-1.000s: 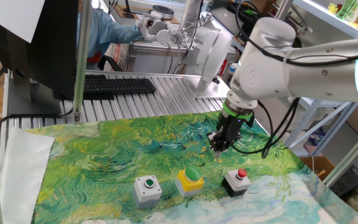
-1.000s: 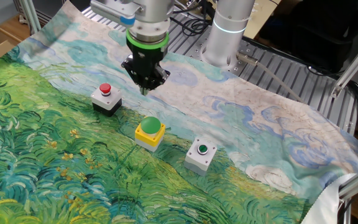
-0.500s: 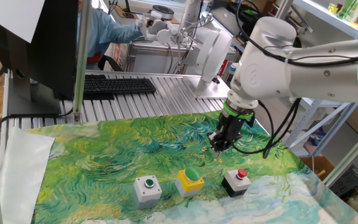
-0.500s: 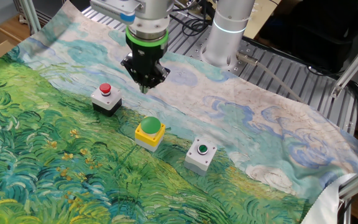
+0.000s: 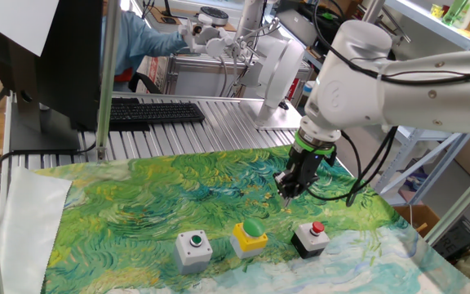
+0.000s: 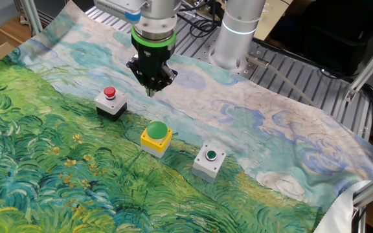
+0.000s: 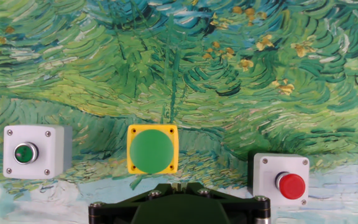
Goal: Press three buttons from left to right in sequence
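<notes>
Jaws (image 6: pixel 151 91) above cloth behind three buttons (image 6: pixel 156 135) — closed and empty.

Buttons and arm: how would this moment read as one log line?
gripper: above cloth, touching nothing | grey box, yellow box, black box: in a row | next: grey box

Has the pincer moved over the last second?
Yes, slightly: the pincer has risen a little but not drifted sideways from the red button box, which has stayed put on the cloth.

Robotics lab — aluminium-slat bench (image 5: pixel 178 131), keyboard (image 5: pixel 153 113), monitor (image 5: pixel 51 57), shelving (image 5: pixel 431 24) — second robot (image 5: pixel 219 37) behind.
</notes>
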Robot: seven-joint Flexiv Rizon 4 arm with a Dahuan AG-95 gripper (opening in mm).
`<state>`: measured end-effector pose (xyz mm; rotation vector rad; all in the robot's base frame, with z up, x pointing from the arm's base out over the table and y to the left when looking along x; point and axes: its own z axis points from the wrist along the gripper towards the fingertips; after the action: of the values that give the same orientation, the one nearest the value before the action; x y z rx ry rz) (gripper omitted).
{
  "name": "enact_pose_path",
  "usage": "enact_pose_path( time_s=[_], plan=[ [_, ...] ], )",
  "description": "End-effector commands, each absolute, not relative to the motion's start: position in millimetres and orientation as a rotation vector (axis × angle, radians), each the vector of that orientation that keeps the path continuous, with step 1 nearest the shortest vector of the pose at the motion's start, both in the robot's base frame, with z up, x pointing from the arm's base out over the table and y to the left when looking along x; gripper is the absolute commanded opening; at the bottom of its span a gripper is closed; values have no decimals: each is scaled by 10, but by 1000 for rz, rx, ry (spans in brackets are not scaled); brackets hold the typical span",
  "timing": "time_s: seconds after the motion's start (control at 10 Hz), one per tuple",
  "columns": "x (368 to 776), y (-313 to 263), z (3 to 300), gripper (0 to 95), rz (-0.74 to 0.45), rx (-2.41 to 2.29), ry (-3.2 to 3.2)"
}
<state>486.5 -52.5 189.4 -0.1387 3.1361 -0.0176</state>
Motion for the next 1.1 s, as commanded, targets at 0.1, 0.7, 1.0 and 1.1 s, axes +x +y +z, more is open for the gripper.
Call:
enact_pose_path(
  time_s=[0.1,0.7,1.0,1.1],
  plan=[
    [4861,-533,1894,0,-44,-165,3133],
    [4777,-440,1874,0,-21,-196,3134],
    [4773,-434,1877,0,-22,-182,3130],
    [4773,-433,1878,0,-23,-173,3123]
  ],
)
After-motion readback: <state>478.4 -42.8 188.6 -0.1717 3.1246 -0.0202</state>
